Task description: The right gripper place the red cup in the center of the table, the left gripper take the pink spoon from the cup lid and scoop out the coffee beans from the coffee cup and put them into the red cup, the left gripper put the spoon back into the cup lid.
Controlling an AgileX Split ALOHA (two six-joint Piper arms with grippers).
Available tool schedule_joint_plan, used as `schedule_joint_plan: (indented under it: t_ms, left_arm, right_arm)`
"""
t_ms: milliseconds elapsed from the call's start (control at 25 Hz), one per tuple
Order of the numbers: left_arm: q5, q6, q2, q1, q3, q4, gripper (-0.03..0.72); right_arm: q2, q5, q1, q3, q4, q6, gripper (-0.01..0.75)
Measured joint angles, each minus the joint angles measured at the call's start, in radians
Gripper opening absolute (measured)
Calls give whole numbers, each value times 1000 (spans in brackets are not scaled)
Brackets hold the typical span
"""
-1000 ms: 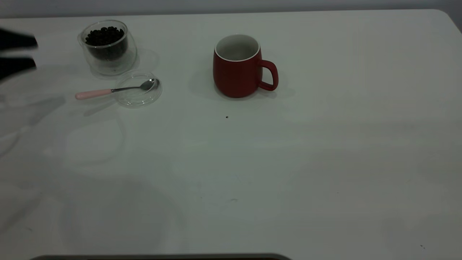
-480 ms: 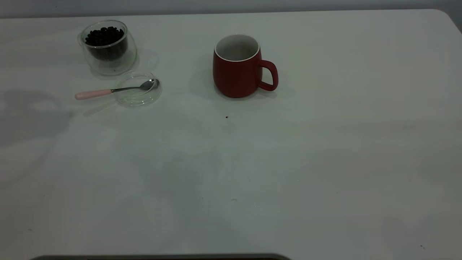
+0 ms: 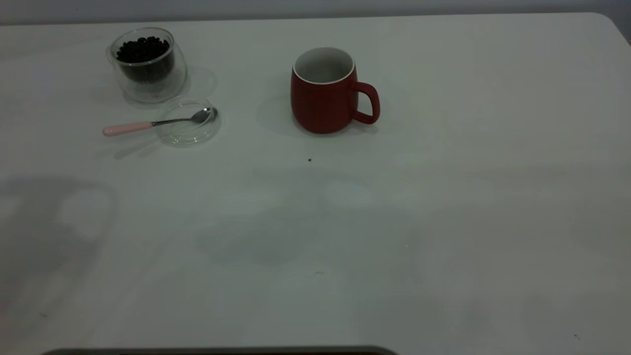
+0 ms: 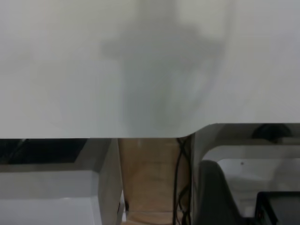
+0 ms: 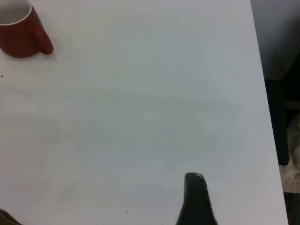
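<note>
The red cup (image 3: 323,93) stands upright and empty at the middle back of the table (image 3: 443,222), handle to the right; it also shows in the right wrist view (image 5: 18,30). The coffee cup (image 3: 148,66) with coffee beans (image 3: 143,49) stands at the back left. In front of it lies the cup lid (image 3: 190,129), with the pink spoon (image 3: 125,129) resting bowl-in, handle pointing left. Neither gripper shows in the exterior view. My left gripper (image 4: 243,201) is open and empty, past the table's edge. My right gripper (image 5: 206,206) is open and empty over bare table, far from the red cup.
The table's rounded corner (image 3: 609,19) is at the back right. A tiny dark speck (image 3: 309,159) lies in front of the red cup. The left wrist view shows the table edge (image 4: 93,138) with cables and boxes below it.
The left gripper, seen open at the exterior view's left edge a second ago, has pulled out of view. Its shadow has slid toward the front. The cups, lid and spoon have not moved.
</note>
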Motion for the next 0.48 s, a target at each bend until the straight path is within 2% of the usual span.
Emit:
schedule_joint_plan:
  t_ms: [240, 480]
  left_arm:
    - [0, -14, -195, -84, 171, -15, 490]
    - [-3, 31, -440, -89, 424, -13, 490]
  right_arm:
    - [0, 0, 0, 0, 0, 0, 585]
    - [0, 0, 0, 0, 0, 0, 585]
